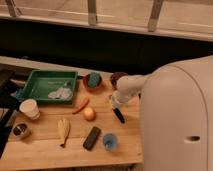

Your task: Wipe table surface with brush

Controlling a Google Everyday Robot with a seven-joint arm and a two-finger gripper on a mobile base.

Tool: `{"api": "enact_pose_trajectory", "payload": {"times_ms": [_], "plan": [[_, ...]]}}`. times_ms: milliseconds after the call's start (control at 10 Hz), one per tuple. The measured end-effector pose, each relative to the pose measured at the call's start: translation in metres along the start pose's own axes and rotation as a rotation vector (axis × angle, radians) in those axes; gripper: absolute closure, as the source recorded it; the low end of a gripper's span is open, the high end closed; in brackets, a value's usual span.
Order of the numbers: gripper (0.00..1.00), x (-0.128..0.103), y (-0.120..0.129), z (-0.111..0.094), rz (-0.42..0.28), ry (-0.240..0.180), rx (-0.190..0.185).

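The table surface (45, 152) is a light wooden top of jointed planks that fills the lower left of the camera view. My gripper (116, 103) hangs over its right part, at the end of a white arm coming in from the right. It is shut on the brush (119, 116), whose slim black end points down and toward the front, with its tip at or just above the wood. Whether the tip touches the table I cannot tell. The robot's big white body covers the table's right end.
A green tray (37, 80) with crumpled paper sits at the back left. Nearby are a white cup (30, 108), a small tin (20, 131), a banana-like thing (63, 130), a black block (91, 137), a blue cup (110, 141), an orange ball (89, 114), a carrot (81, 105) and two bowls (92, 80).
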State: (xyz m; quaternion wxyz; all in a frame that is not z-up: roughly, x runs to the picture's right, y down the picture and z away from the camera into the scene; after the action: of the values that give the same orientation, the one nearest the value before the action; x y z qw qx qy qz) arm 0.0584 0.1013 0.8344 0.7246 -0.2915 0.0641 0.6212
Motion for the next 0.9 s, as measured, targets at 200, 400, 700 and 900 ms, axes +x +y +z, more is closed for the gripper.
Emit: {"api": "enact_pose_trajectory", "payload": {"times_ms": [200, 400, 700, 900], "plan": [[1.00, -0.003, 0.003, -0.009, -0.083, 0.072, -0.048], [1.00, 0.006, -0.005, -0.021, -0.121, 0.110, -0.066], [1.00, 0.050, -0.029, -0.035, -0.134, 0.177, -0.080], [1.00, 0.073, -0.049, -0.042, -0.114, 0.215, -0.051]]}}
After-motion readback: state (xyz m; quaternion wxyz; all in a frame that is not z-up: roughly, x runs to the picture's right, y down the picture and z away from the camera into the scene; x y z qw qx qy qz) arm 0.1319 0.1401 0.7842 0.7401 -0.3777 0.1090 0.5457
